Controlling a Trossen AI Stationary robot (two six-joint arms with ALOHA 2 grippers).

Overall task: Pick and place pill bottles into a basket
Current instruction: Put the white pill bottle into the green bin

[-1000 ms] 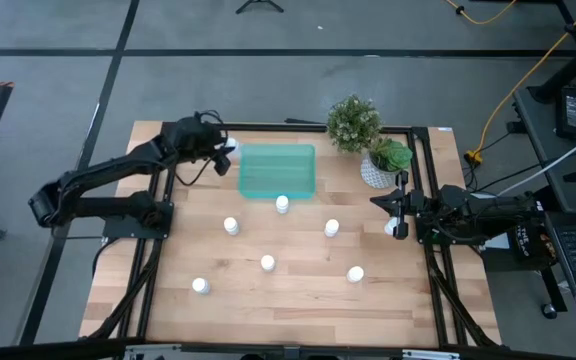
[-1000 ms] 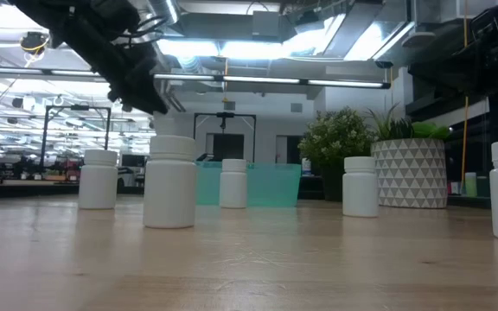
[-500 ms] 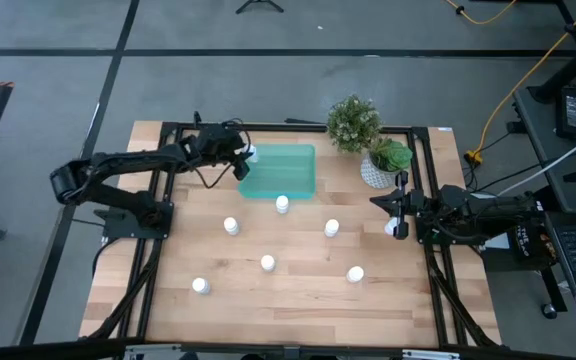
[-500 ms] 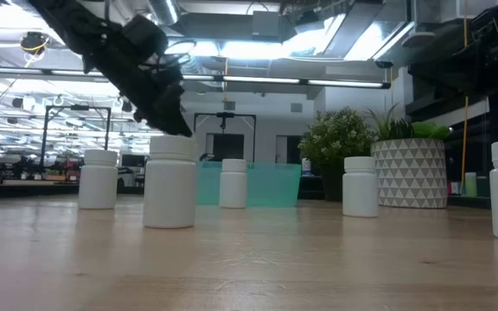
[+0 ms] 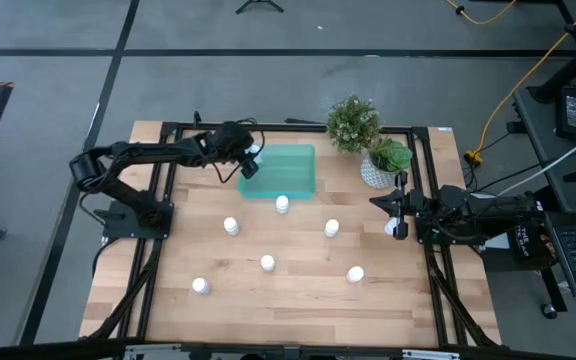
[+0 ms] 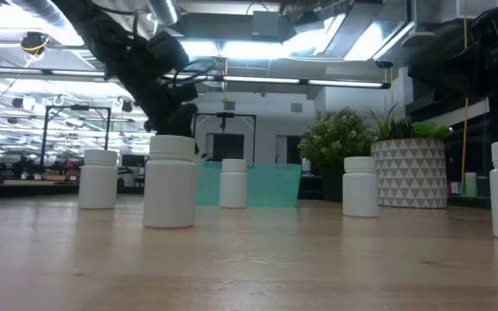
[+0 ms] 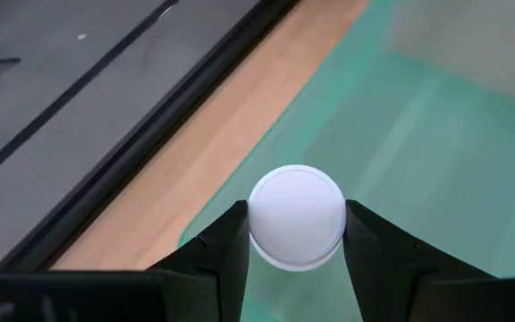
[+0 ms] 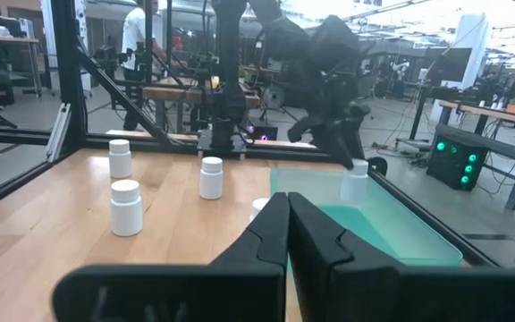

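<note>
My left gripper (image 5: pixel 252 160) hangs over the far left corner of the teal basket (image 5: pixel 286 178), shut on a white pill bottle (image 7: pixel 297 216). The right wrist view shows that bottle (image 8: pixel 354 182) above the basket's wall. Several more pill bottles stand upright on the wooden table, among them one just in front of the basket (image 5: pixel 282 204), one left of centre (image 5: pixel 231 226) and one near the front left (image 5: pixel 200 286). My right gripper (image 5: pixel 378 203) waits shut at the table's right side, with nothing between its fingers. My left gripper pinches the bottle's round sides (image 7: pixel 256 229) between its two fingers (image 7: pixel 226 255). The fingers slant down from the table's left. The bottle is lifted clear above the basket, roughly upright, its round top toward the wrist camera.
A bushy plant (image 5: pixel 353 122) and a white patterned pot with a plant (image 5: pixel 379 166) stand at the far right beside the basket. Another bottle (image 5: pixel 389 229) stands close to my right gripper. Black frame rails (image 5: pixel 158 250) run along both table sides.
My left gripper has carried the bottle toward the table's right and downward, from beyond the basket's left edge to over its far left corner. It has stayed shut on the bottle. The bottles on the table have kept their places.
</note>
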